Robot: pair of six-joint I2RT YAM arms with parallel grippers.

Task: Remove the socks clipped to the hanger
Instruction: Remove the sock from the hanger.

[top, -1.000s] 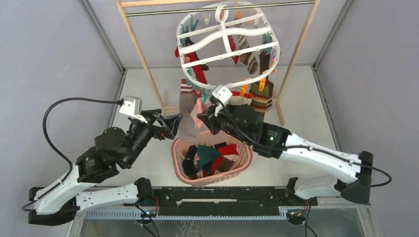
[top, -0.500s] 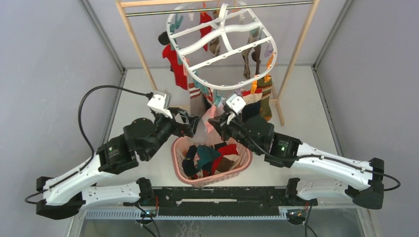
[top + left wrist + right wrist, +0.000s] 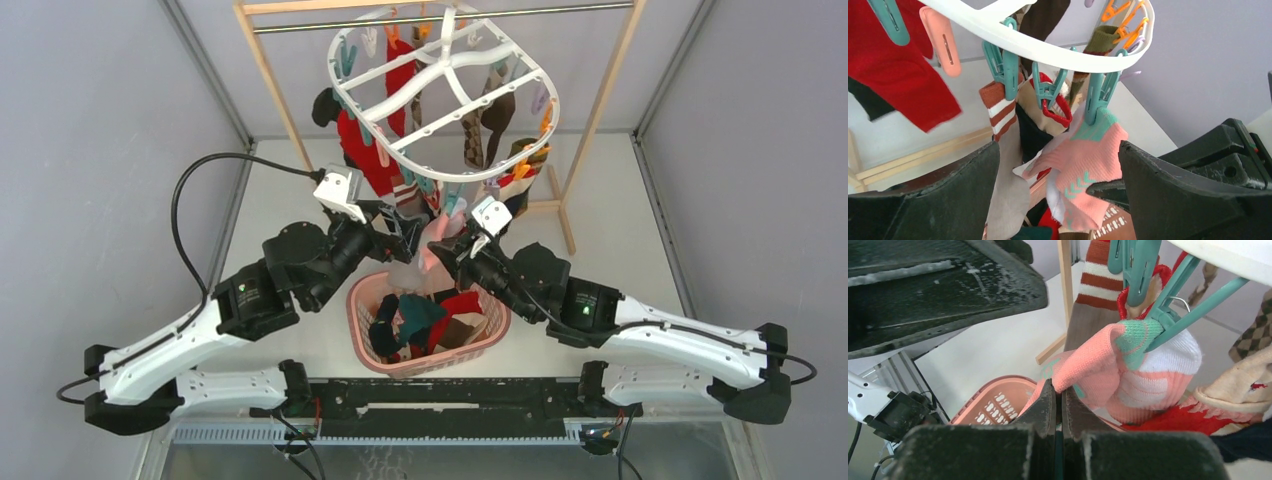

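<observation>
The white oval hanger [image 3: 452, 58] hangs tilted from the rail, with several socks clipped round its rim. A pink sock [image 3: 432, 240] with teal marks hangs from a teal clip [image 3: 1098, 95] on the near rim. My right gripper [image 3: 1060, 387] is shut on this pink sock's [image 3: 1098, 365] lower edge, above the basket. My left gripper [image 3: 1058, 147] stands wide open just left of it, and the pink sock [image 3: 1088, 155] and a grey sock with a rust-striped cuff [image 3: 1003, 165] hang just beyond its fingertips. Red socks [image 3: 898, 75] hang further left.
A pink lattice basket [image 3: 357, 310] holding several socks sits on the table below both grippers. The wooden-framed rail [image 3: 285, 100] carries the hanger; its feet stand on the table behind. Grey walls close in both sides.
The hanger has swung and tilted to the left. My left arm has moved up and right to the pink sock. My right gripper, still shut on that sock, has shifted slightly right.
</observation>
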